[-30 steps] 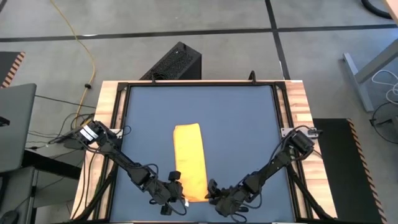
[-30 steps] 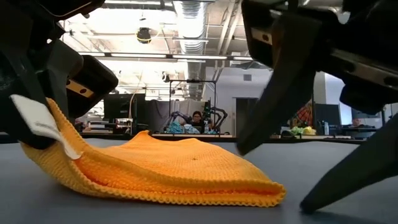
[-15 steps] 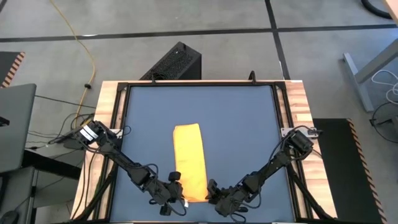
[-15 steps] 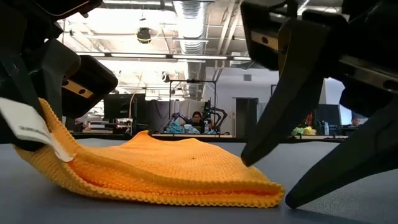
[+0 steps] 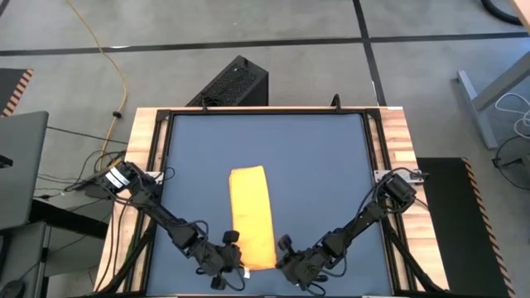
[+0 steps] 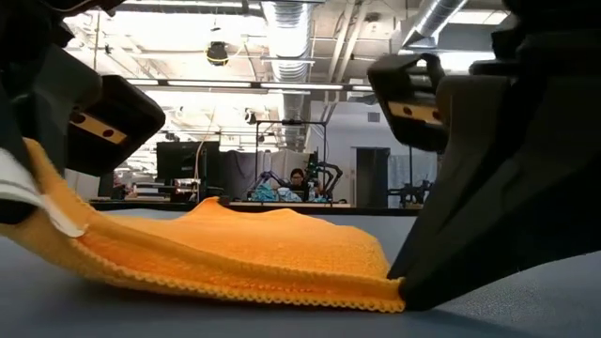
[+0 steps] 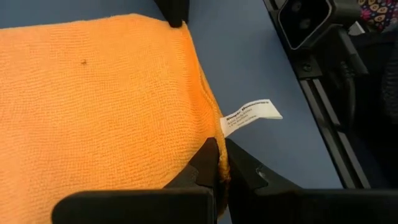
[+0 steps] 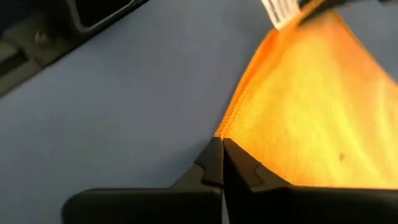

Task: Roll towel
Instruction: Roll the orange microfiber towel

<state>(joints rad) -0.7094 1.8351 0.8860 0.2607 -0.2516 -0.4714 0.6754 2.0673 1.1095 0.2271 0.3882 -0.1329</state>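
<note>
At the near edge of the dark blue worktop (image 5: 315, 157), the yellow-orange towel (image 5: 252, 215) lies as a long narrow folded strip running from about the middle of the mat toward the front rim, with wide bare mat on either side of it and a broad clear stretch beyond its far end. Both arms reach in low from the outer corners and meet at the strip's near end. The left end effector (image 7: 217, 168) has its fingers pinched tight on the near left corner, right beside the small white tag (image 7: 250, 115), which sticks out over the mat. The right end effector (image 8: 222, 163) has its fingers pressed together on the near right corner, where the folded edge comes to a point. In the low view the left corner is lifted off the surface while the right corner (image 6: 390, 282) sits low, close to the mat, the cloth sloping between them. A second ago the right fingers stood wide apart, straddling that corner without gripping it; now they have clamped down on it. The left corner is at about the same height as it was, and the near end of the towel looks drawn slightly closer to the front edge, while the far end of the strip lies where it did.
</note>
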